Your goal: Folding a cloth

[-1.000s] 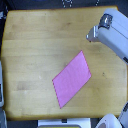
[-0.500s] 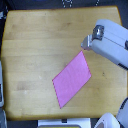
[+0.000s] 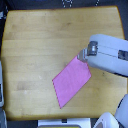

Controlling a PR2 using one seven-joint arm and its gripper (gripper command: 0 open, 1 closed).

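The cloth (image 3: 72, 80) is a flat pink-magenta sheet with a diamond outline, lying right of centre on the wooden table (image 3: 40, 45). My gripper (image 3: 82, 55) reaches in from the exterior view's right on a bulky white-grey arm (image 3: 107, 52). Its tip is at the cloth's upper corner, touching it or just above it. The picture is too blurred to show how the jaws stand or whether they hold fabric. The arm casing hides part of the table right of the cloth.
The tabletop's rounded edges run near all four sides of the view. A white rounded shape (image 3: 110, 120) sits at the lower right, off the table. A dark and grey strip (image 3: 2, 85) lines the left edge.
The gripper has moved down and toward the exterior view's left, from above the cloth to its upper corner. The cloth lies as before.
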